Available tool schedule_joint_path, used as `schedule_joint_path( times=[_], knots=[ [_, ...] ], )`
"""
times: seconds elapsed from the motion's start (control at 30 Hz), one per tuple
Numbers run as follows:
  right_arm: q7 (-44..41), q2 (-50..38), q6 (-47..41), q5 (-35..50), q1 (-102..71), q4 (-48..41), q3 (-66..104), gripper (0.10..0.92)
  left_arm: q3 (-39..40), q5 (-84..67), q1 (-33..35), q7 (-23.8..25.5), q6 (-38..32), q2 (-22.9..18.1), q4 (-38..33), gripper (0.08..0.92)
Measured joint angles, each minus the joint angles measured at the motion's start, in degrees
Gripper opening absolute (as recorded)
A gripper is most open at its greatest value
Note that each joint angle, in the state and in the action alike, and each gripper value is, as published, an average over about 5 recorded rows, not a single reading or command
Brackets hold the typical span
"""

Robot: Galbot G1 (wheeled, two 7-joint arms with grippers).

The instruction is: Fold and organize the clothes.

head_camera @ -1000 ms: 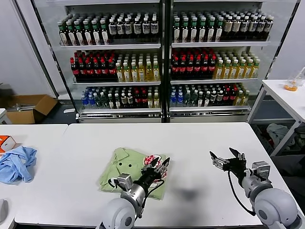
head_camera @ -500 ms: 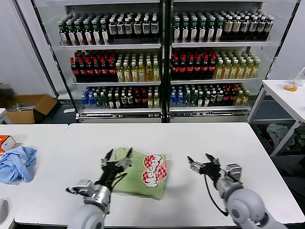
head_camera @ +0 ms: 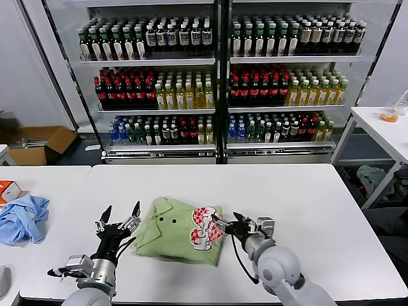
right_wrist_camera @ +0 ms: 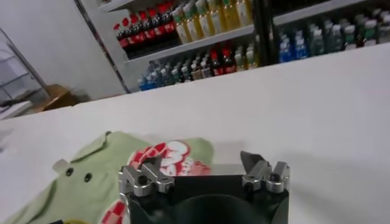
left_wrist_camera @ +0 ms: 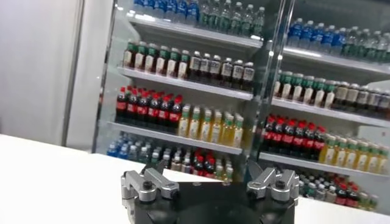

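Beside the shirt (head_camera: 180, 231), your left gripper (head_camera: 118, 217) hovers open at its left edge, your right gripper (head_camera: 227, 223) open at its right edge.

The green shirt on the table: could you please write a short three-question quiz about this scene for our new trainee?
1. True or false: the left gripper is clamped on the light green shirt.
2. Which gripper is at the shirt's edge beside the red-and-white checkered logo?
A. left
B. right
C. neither
3. Fill in: the crumpled light blue garment lies on the robot's ____ side of the white table.

Key:
1. False. It hangs open beside the shirt's collar end, holding nothing.
2. B. The right gripper is open at that edge.
3. Left.
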Motion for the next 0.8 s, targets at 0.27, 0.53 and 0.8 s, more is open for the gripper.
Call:
schedule_joint_path(
  times=[0.27,0.53,0.8],
  knots=[
    [0.9,3.3,-0.2,2.2,2.5,-4.3,-1.4,0.525,-1.4,0.7,1.5,-0.1,-0.2,0.1,0.0,0.823],
    [1.3,4.5,-0.3,3.0,4.1,-6.9,-2.0,0.291,-2.3,0.8,2.4,-0.2,-0.4,0.4,-0.3,0.823],
    [0.4,4.8,-0.5,0.6,6.5,-10.0,-2.8,0.108,-2.5,0.6,2.3,-0.3,-0.3,0.5,0.0,0.823]
  ],
)
